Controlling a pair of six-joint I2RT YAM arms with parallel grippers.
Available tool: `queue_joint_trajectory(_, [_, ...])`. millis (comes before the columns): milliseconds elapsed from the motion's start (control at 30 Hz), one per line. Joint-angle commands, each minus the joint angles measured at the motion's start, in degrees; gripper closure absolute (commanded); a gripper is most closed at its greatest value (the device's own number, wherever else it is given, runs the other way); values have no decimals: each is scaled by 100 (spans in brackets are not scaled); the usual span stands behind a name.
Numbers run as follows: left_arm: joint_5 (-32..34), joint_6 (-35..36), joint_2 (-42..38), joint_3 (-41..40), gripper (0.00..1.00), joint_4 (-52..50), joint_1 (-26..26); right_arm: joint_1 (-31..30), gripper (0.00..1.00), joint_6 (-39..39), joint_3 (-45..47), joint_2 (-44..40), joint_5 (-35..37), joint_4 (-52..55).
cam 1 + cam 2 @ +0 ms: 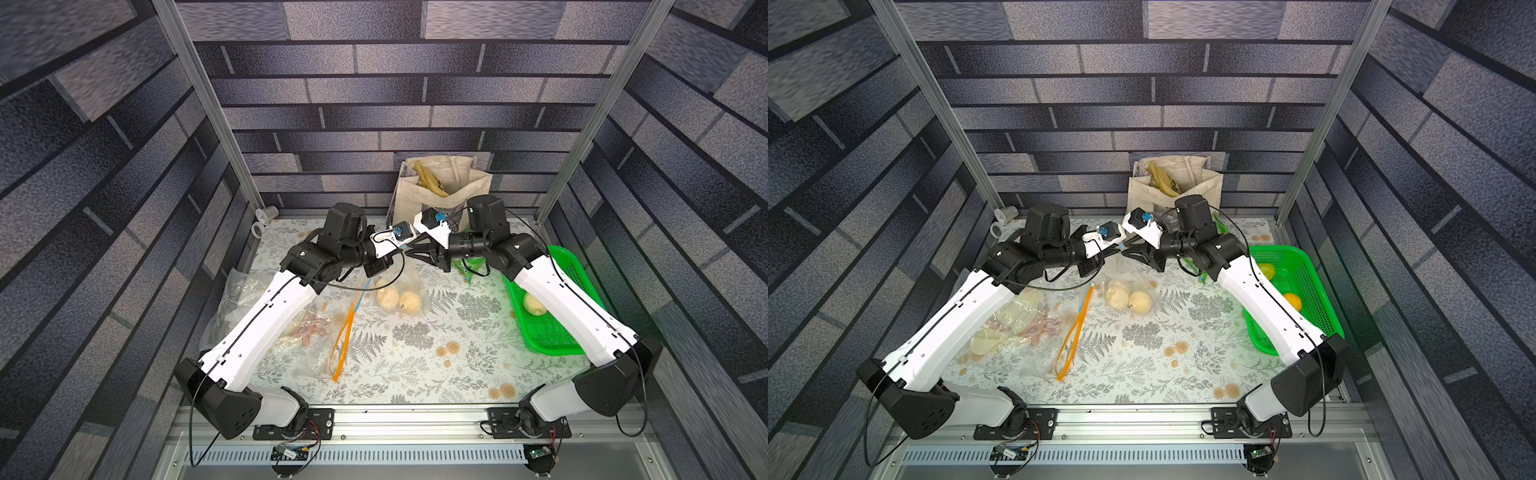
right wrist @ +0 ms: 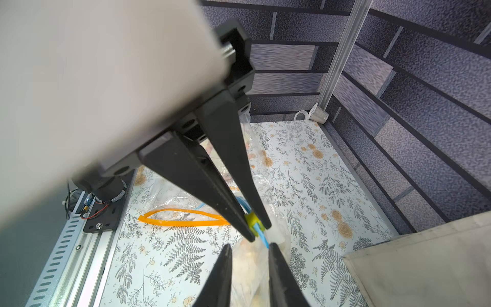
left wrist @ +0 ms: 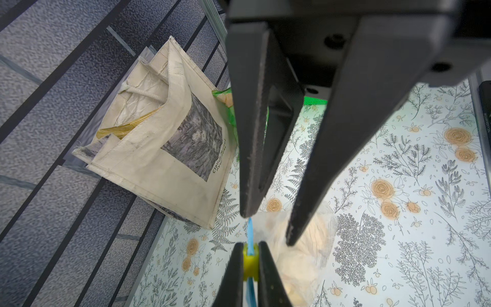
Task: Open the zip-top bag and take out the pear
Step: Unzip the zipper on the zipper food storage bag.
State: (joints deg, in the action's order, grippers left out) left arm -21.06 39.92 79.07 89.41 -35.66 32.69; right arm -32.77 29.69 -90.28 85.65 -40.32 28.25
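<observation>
Left gripper (image 3: 249, 245) is clenched on the yellow slider (image 3: 250, 265) of the blue zip strip (image 3: 250, 228). Right gripper (image 3: 267, 228) faces it with jaws apart, one fingertip just beside the strip. Under them, the zip-top bag (image 1: 411, 274) with two pale pears (image 1: 387, 297) inside is at 12 o'clock from the table (image 1: 415, 353) centre. At 3 o'clock is a green basket (image 1: 569, 253).

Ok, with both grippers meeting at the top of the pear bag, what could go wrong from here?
1. The left gripper is shut on the yellow slider, but the right gripper stands open astride the blue zip track; pulling now would likely drag the whole zip-top bag rather than unzip it.
2. The slider is pinched only at the left fingertips, so it may slip out under load.
</observation>
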Motion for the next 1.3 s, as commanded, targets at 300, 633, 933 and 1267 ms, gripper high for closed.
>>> queue_joint_trajectory(300, [-447,160,-117,-2,100,-35,-39,-45,79,12,25,67,-166,-353])
queue_joint_trajectory(633, [-413,73,-216,-151,99,145,-51,-36,84,-371,166,96,-209,-645])
queue_joint_trajectory(933, [-390,5,-272,-226,98,201,-127,-12,79,-666,548,-106,-389,-969])
queue_joint_trajectory(1267, [-495,-42,-366,-301,98,287,-140,16,84,-948,757,-170,-410,-1337])
